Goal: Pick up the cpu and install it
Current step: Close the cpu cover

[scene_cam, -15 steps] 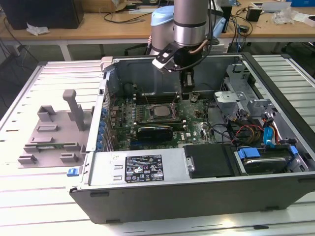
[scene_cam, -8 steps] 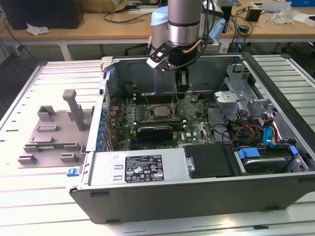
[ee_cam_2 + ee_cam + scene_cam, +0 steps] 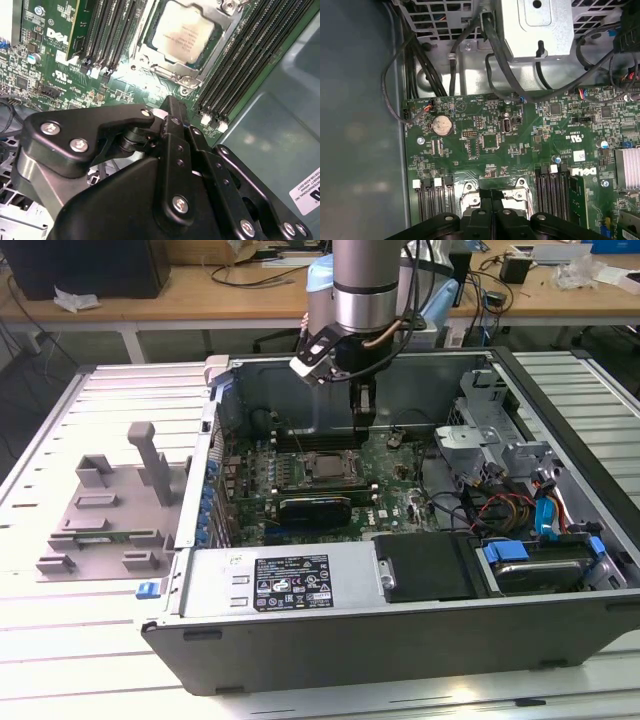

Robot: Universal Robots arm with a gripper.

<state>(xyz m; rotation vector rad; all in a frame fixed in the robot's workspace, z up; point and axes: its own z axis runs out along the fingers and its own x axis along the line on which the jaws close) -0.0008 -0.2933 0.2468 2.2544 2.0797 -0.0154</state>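
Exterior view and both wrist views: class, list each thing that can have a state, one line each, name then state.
computer case: lying on its side, open, side panel off.
cpu: seated flat on the motherboard, not held.
gripper: inside the case beside the cpu, jaws shut, holding nothing.

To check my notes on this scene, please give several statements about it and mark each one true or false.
1. The cpu lies in its socket on the motherboard. True.
2. The gripper holds the cpu. False: it is shut on nothing, near the socket.
3. The grey fixture stands inside the computer case. False: it is outside, at the exterior view's left.
4. The gripper hangs inside the case. True.
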